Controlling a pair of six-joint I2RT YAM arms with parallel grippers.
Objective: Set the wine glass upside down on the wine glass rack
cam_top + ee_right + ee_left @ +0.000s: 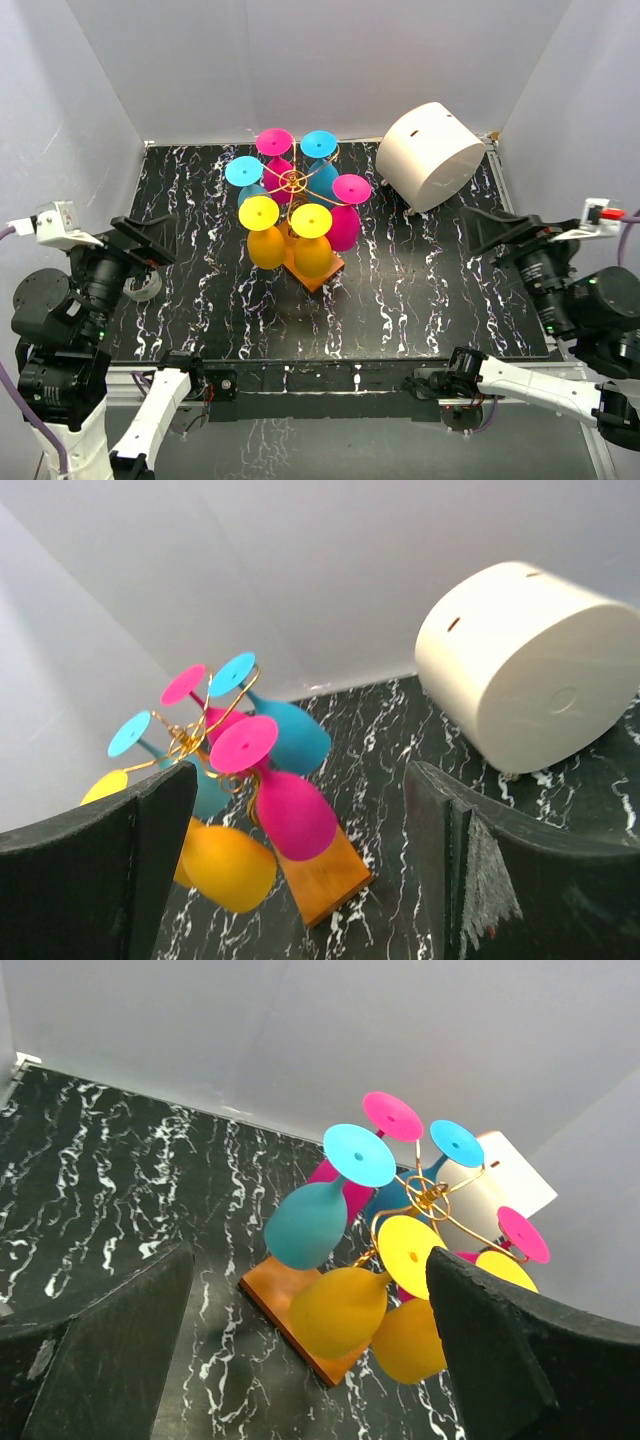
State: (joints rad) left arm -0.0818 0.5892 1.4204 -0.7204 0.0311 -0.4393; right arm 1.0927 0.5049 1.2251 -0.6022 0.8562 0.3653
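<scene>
The wine glass rack point(293, 181) stands mid-table on its orange base point(324, 272). Several wine glasses hang from it upside down: two yellow point(265, 245), two pink point(345, 225) and two blue point(319, 143). In the left wrist view the nearest yellow glass point(340, 1310) hangs over the base point(280, 1295), apart from my fingers. My left gripper point(148, 262) point(310, 1260) is open and empty at the left edge. At the right edge my right gripper point(492, 240) point(300, 770) is also open and empty, facing the rack point(185, 742).
A white drum-shaped container point(430, 155) point(530, 665) lies on its side at the back right, close to the right gripper's far side. A small grey ring point(143, 287) sits by the left gripper. White walls close in the black marbled table point(420, 300).
</scene>
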